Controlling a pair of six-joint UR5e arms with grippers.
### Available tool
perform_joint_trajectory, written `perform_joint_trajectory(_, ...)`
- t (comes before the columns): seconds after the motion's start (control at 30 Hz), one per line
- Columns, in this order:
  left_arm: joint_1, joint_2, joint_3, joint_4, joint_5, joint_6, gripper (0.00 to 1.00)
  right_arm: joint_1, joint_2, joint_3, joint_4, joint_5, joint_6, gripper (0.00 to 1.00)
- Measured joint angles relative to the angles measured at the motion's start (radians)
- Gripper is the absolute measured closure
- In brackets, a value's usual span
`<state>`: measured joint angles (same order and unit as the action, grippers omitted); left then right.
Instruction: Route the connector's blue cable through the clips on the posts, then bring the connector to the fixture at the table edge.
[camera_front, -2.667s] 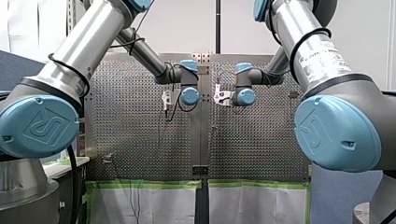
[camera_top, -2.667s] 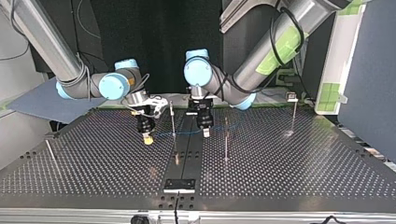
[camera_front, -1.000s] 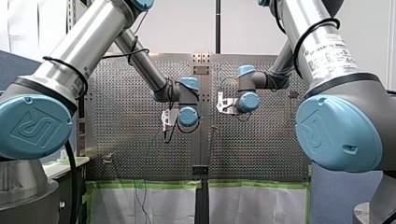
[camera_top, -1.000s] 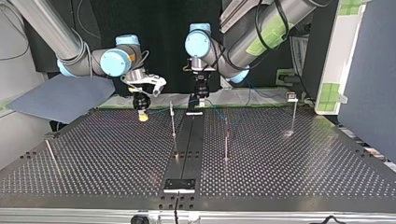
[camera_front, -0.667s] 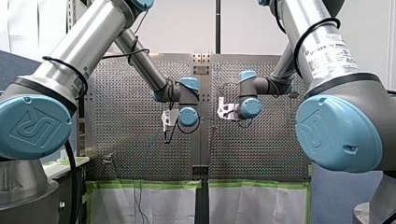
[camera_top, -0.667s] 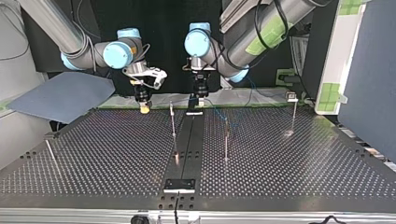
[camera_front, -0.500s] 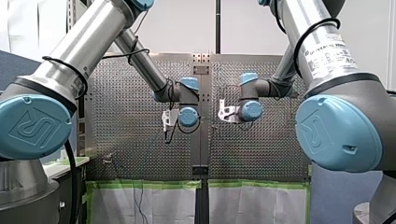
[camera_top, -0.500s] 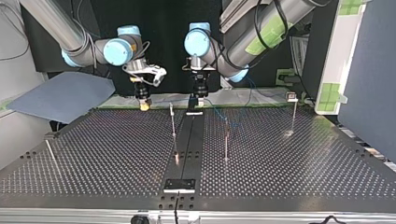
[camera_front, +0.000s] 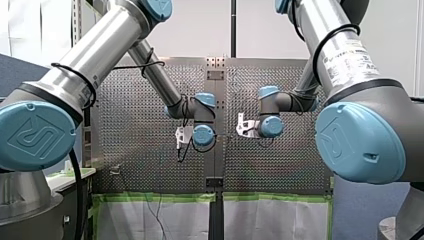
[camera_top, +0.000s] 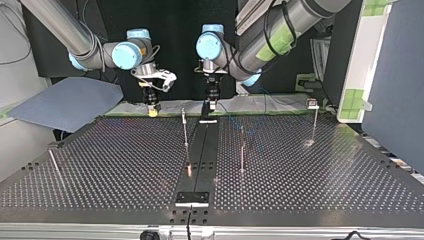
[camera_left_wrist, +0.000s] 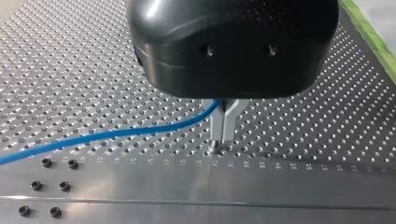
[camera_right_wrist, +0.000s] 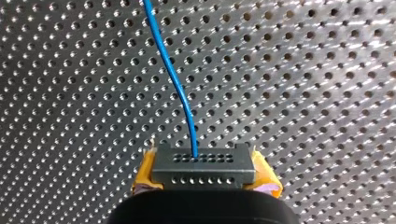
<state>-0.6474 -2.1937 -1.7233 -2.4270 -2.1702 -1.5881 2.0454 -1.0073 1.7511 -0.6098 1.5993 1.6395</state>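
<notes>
A grey connector (camera_right_wrist: 203, 165) with rows of small holes sits between the yellow pads (camera_right_wrist: 266, 179) of my right gripper (camera_right_wrist: 204, 184), which is shut on it. A thin blue cable (camera_right_wrist: 173, 79) leaves the connector and runs over the perforated table. My left gripper (camera_left_wrist: 223, 135) has its metal fingers shut on the same blue cable (camera_left_wrist: 116, 133), just above the table. In the top view my right gripper (camera_top: 151, 111) and my left gripper (camera_top: 210, 105) hang close together over the table's far edge, behind a thin post (camera_top: 185, 129) with a clip on top.
More thin posts stand at the top view's middle (camera_top: 242, 150), right (camera_top: 314, 122) and left (camera_top: 54, 162). A dark rail (camera_top: 201, 150) runs down the table's middle to a black plate (camera_top: 192, 198) at the near edge. A blue-grey sheet (camera_top: 65, 102) lies at the far left.
Both grippers have drawn back from the table's middle to its far edge in the top view, taking the connector and cable along. In the last half second they shifted only slightly.
</notes>
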Motion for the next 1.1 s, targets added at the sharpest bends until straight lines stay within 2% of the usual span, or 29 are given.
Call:
perform_joint_trajectory(0.27, 0.001, -0.002, 0.000, 0.002, -0.002, 0.002, 1.00, -0.022, 0.040, 0.000, -0.033, -0.007, 0.005, 1.00)
perform_joint_trajectory(0.63, 0.005, -0.003, 0.000, 0.007, 0.002, 0.004, 1.00, -0.055, 0.063, -0.002, -0.078, -0.062, 0.017, 1.00)
perform_joint_trajectory(0.83, 0.007, -0.004, 0.000, 0.020, 0.002, 0.006, 1.00, -0.070, 0.077, -0.011, -0.086, -0.082, 0.019, 1.00)
perform_joint_trajectory(1.1, 0.007, -0.023, 0.005, 0.038, 0.006, 0.013, 1.00, -0.089, 0.079, -0.021, -0.091, -0.093, 0.020, 1.00)
